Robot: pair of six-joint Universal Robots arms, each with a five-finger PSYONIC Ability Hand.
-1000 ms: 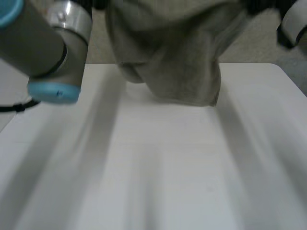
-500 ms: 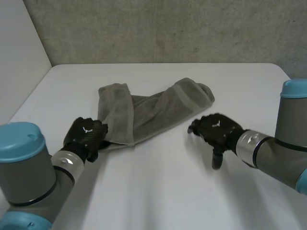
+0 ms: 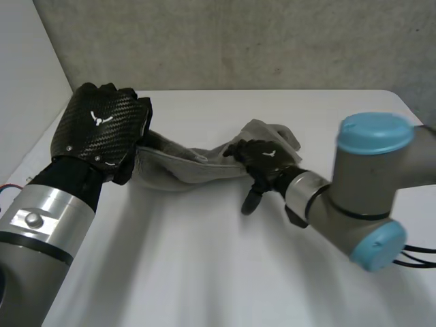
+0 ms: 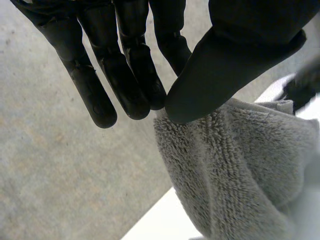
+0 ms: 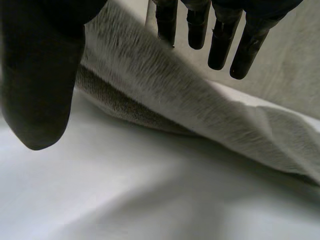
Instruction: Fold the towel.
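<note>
A grey-brown towel (image 3: pixel 197 167) stretches across the far middle of the white table (image 3: pixel 204 272), bunched into a long band. My left hand (image 3: pixel 102 129) is raised at the towel's left end. In the left wrist view its thumb (image 4: pixel 225 65) presses the towel (image 4: pixel 235 165) edge against the fingers, and the cloth hangs down from that pinch. My right hand (image 3: pixel 266 158) is moving at the towel's right part, fingers straight and thumb pointing down. In the right wrist view the towel (image 5: pixel 200 100) runs between the spread thumb (image 5: pixel 40 75) and the straight fingers, ungripped.
A grey wall stands behind the table's far edge (image 3: pixel 272 90). The table's left edge (image 3: pixel 41 143) runs close beside my left arm. Bare white tabletop lies in front of the towel.
Half a second ago the towel lay rumpled with both hands beside it. Now my left hand has lifted its left end, and my right hand has moved in onto its right part.
</note>
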